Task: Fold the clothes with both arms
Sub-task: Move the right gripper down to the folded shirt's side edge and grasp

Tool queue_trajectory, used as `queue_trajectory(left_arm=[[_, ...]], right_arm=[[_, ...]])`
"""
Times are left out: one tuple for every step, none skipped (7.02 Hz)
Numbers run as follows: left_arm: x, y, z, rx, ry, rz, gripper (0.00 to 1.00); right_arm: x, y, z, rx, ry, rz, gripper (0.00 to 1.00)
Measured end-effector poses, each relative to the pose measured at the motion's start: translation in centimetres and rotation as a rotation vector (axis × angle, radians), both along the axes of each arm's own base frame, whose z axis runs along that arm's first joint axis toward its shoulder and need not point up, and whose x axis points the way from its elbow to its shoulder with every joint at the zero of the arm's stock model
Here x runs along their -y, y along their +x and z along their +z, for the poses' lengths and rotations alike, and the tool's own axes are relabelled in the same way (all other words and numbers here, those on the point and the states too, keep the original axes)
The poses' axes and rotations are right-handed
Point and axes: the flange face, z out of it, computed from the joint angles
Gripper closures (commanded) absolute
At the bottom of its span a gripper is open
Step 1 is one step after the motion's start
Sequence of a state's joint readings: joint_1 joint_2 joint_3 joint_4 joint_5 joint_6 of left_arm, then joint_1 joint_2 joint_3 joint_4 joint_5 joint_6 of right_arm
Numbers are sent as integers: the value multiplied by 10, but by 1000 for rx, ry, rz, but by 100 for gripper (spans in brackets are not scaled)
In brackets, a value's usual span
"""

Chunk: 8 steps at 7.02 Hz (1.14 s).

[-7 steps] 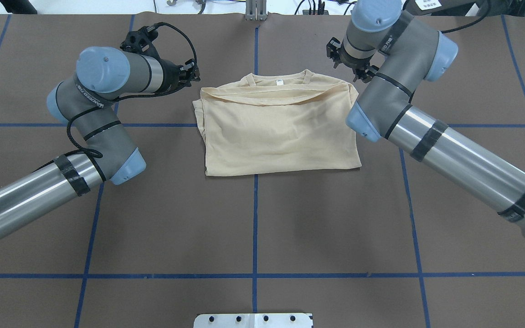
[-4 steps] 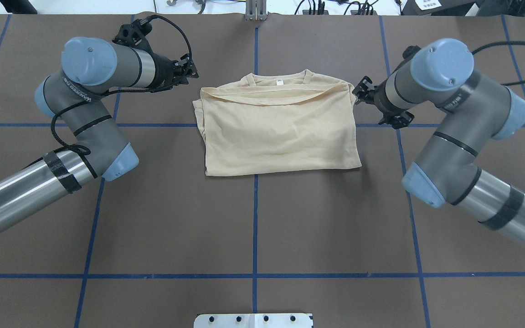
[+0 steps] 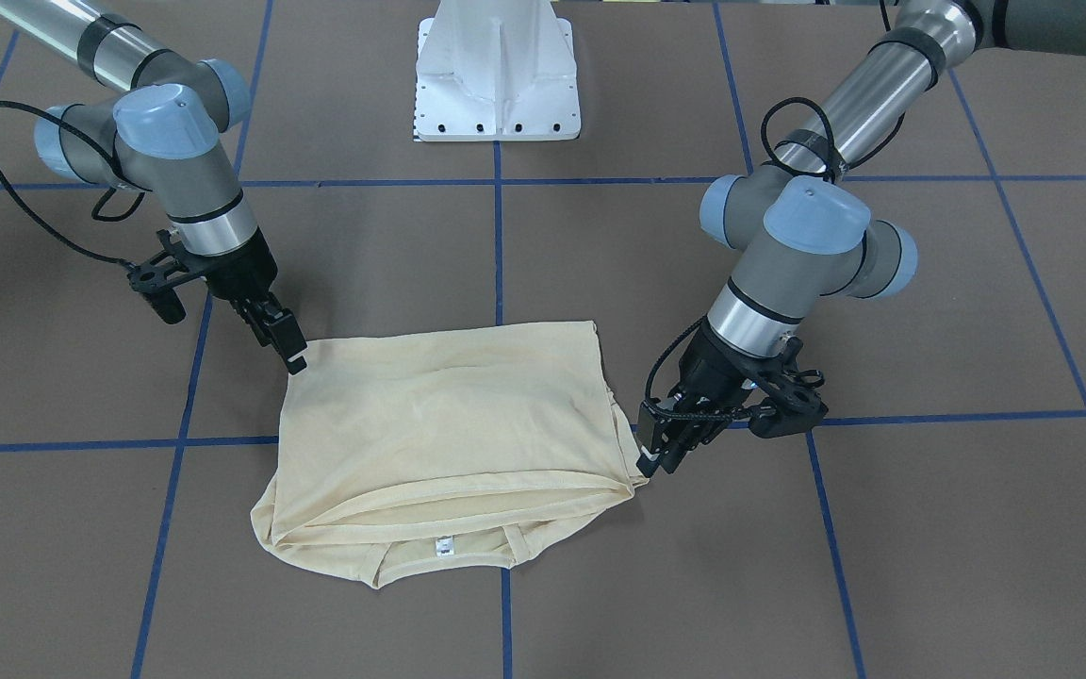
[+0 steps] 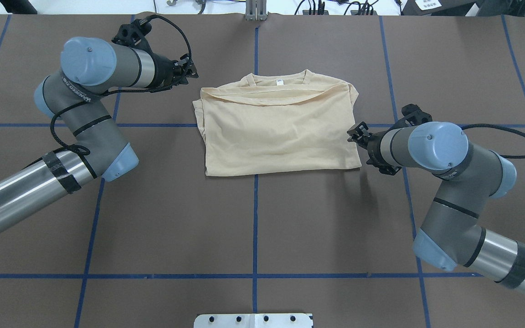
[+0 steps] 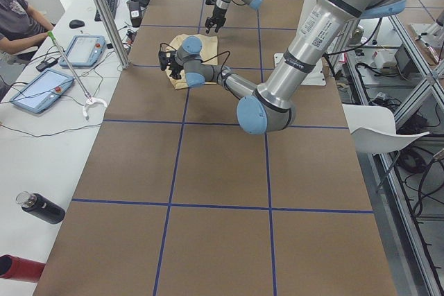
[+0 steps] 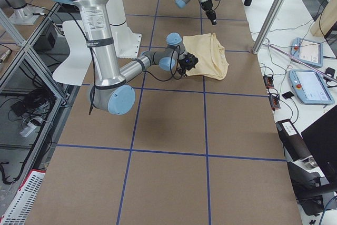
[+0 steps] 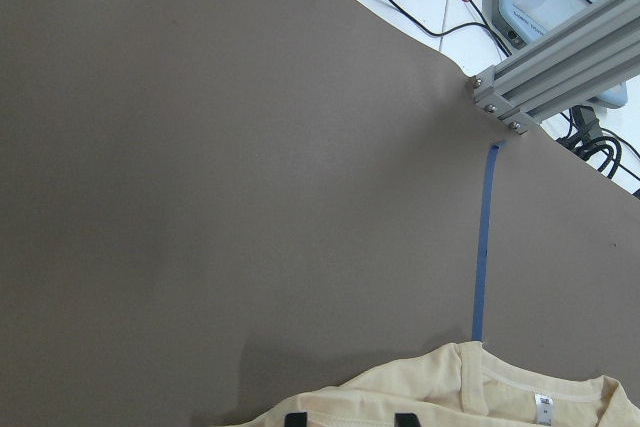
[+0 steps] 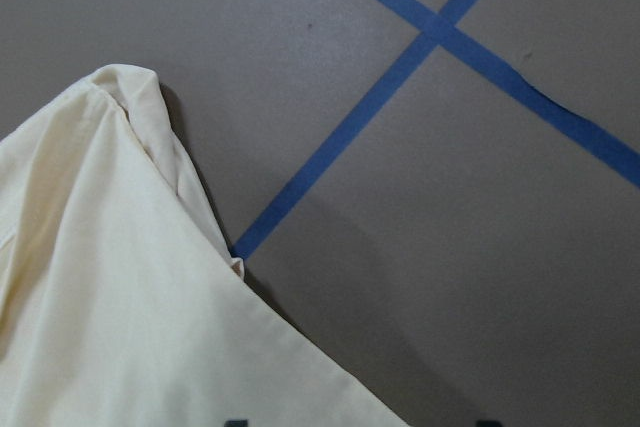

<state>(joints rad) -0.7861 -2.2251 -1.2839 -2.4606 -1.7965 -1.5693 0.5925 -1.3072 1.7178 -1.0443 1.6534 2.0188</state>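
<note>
T-shirt (image 4: 280, 132), cream, lies folded square; left claw (image 4: 193, 72) and right claw (image 4: 352, 135) seemingly spread, empty.

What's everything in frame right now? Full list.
T-shirt: one, cream-yellow, folded, mid-table, collar away from the robot.
Neck label: one, white, inside the collar.
Table: one, brown cover, blue tape grid.
Pedestal base: one, white, robot's side of the table.
Teach pendants: two, light blue, side bench.
Bottle: one, black, lying on that bench.
Operator: one, grey shirt, at the bench.
Left arm: one, grey-silver, blue caps, left of the shirt.
Right arm: same, right of the shirt.
Left gripper: black, open, near the shirt's far left corner.
Right gripper: black, open, at the shirt's right edge.
</note>
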Motion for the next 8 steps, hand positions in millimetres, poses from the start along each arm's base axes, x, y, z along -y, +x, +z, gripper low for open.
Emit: queue_trajectory(left_arm=[[0,0,0,0,0,0,59],[0,0,0,0,1,0,59],[0,0,0,0,1,0,58],[0,0,0,0,1,-1,58],[0,0,-1,-1,2,-1,58],[0,0,-1,-1,2,-1,57],[0,0,-1,-1,2,0,57],[0,0,-1,-2,2,0,57]], right_arm=[[-2,-6,4,-4,0,-1,23],[-3,-10,7,-6,-1,-3,27],[-4,-12,8,-9,-2,-5,32],[-5,-14,10,-12,-3,-8,55],[-6,-15,11,-14,-4,-11,97],[-7,-14,12,-13,-5,-12,100],[-9,-13,12,-12,-6,-17,100],[-10,-10,12,-10,-6,-24,100]])
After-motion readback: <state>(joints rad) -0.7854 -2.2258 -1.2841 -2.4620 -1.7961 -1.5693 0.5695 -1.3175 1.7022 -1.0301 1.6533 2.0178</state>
